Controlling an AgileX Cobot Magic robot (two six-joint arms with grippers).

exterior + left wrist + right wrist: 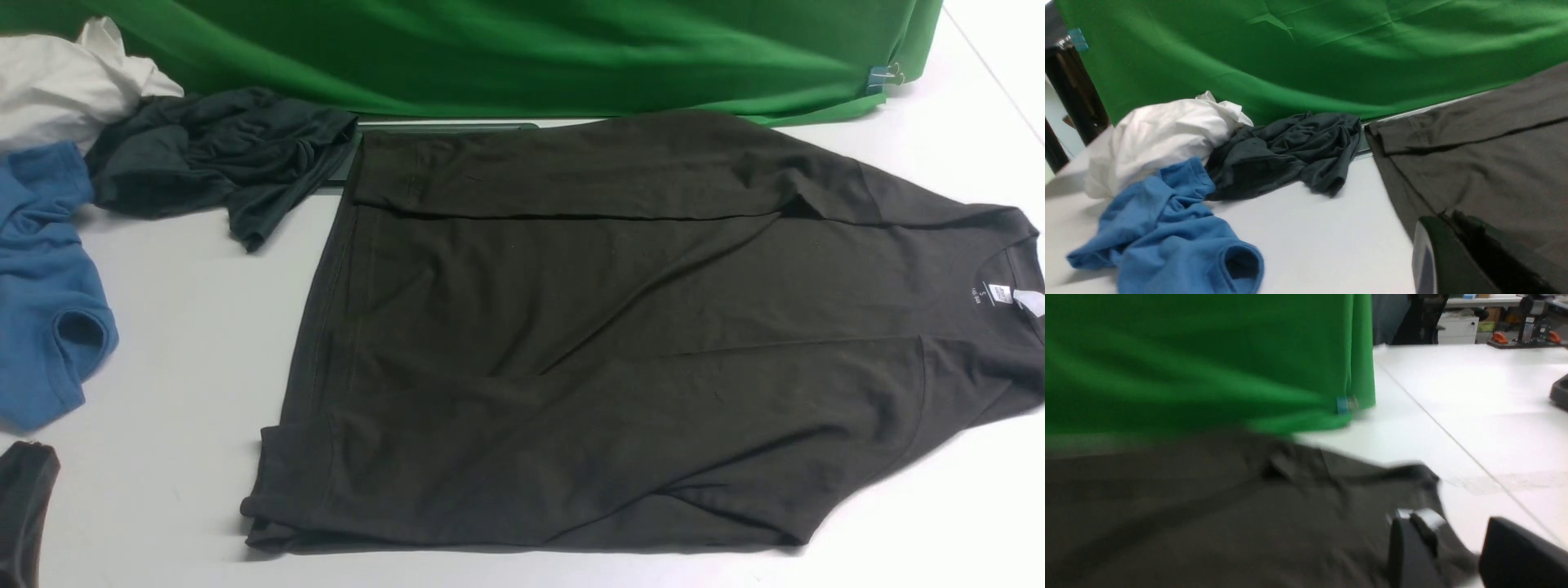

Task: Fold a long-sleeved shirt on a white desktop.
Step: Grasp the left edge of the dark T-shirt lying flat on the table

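The long-sleeved shirt [620, 343] lies flat mid-tabletop [163, 343], sleeves [571, 175] folded across its body, ready for a crosswise fold; the left hand [1457, 249], closed and empty, waits by the hem [326, 327]; the right hand [1453, 547] hovers part-open to the near side of the collar [1008, 253], holding nothing.

Shirt [588, 343]: dark olive-brown knit; you have it lying flat, lightly wrinkled.
Orientation: stitched hem [322, 327] to the left, neck to the right.
Sleeves: far sleeve [588, 171] and near sleeve [490, 490] both folded in over the body.
Label [998, 294]: small, white, showing inside the neck.
Desktop [180, 351]: smooth matte white; your shirt covers its middle.
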